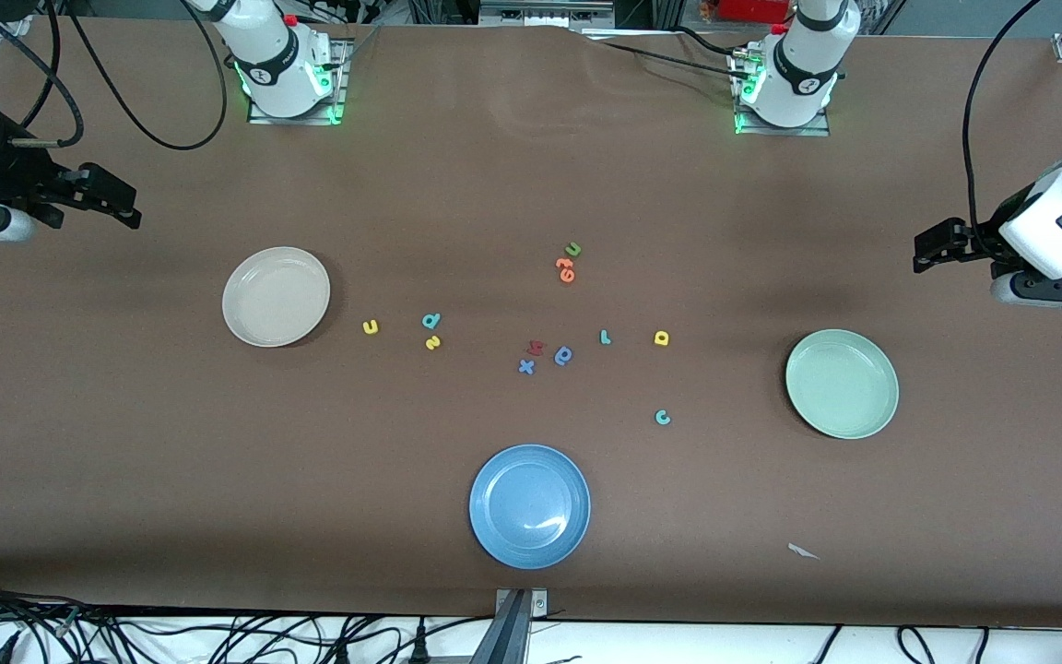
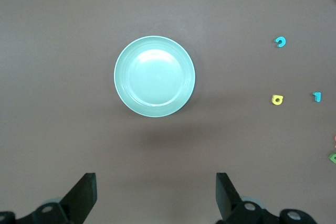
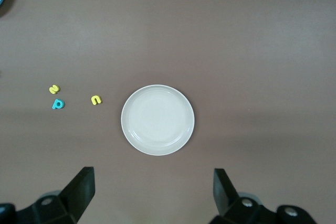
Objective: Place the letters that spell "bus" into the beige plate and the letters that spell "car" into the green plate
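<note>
Foam letters are scattered across the middle of the brown table (image 1: 125, 461) in the front view, with none yet on a plate. The beige plate (image 1: 276, 296) is seen at centre left, and nearest it lie the yellow "u" (image 1: 371, 326), the teal-blue "b" (image 1: 431, 320) and the yellow "s" (image 1: 433, 343). The green plate (image 1: 842, 384) is seen at centre right; the yellow "a" (image 1: 662, 338), the thin teal "r" (image 1: 605, 337) and the teal "c" (image 1: 663, 418) lie between it and the frame's centre.

Only the front view fully takes in the blue plate (image 1: 529, 505) at lower centre, the green "u" (image 1: 573, 249), the orange letter (image 1: 566, 269), the red letter (image 1: 536, 348), the darker blue round letter (image 1: 564, 355) and a blue "x" (image 1: 526, 367).

The left gripper (image 2: 156, 195) is held high over the table at the green plate's end, empty, its fingers spread wide; this spread is shown plainly in the left wrist view. The right gripper (image 3: 153, 192) is likewise held empty and spread over the beige plate's end, as shown in its own wrist view
</note>
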Controlling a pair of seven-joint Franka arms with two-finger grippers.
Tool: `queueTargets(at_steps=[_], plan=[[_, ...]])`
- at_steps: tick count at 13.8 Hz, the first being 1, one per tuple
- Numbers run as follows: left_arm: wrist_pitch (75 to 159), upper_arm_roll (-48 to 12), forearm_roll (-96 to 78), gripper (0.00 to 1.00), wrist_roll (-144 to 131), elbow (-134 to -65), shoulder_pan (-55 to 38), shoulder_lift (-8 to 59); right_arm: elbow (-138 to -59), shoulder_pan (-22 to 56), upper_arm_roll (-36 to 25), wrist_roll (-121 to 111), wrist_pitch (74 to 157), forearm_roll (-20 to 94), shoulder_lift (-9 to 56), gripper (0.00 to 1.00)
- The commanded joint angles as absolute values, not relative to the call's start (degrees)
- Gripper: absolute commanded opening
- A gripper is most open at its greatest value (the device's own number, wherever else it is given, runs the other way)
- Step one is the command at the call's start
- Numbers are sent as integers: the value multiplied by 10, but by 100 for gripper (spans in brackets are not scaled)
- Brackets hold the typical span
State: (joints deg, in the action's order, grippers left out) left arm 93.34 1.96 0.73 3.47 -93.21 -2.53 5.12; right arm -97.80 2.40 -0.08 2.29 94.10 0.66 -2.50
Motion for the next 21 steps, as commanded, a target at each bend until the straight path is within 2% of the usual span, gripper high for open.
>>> queueTargets(at_steps=[1,12,18,21], plan=[[923,22,-4,100,52,-927,-12,46,-969,24,-2,21,932,7,-22,100],[922,11,-9,100,58,-928,-2,40,-966,26,0,25,910,12,-9,100],[923,10,-9,100,58,-930,-10,49,-961,24,-1,14,912,14,53,100],[939,-22,-10,100,48,-932,-10,75,-964,37,2,25,986,15,106,99]])
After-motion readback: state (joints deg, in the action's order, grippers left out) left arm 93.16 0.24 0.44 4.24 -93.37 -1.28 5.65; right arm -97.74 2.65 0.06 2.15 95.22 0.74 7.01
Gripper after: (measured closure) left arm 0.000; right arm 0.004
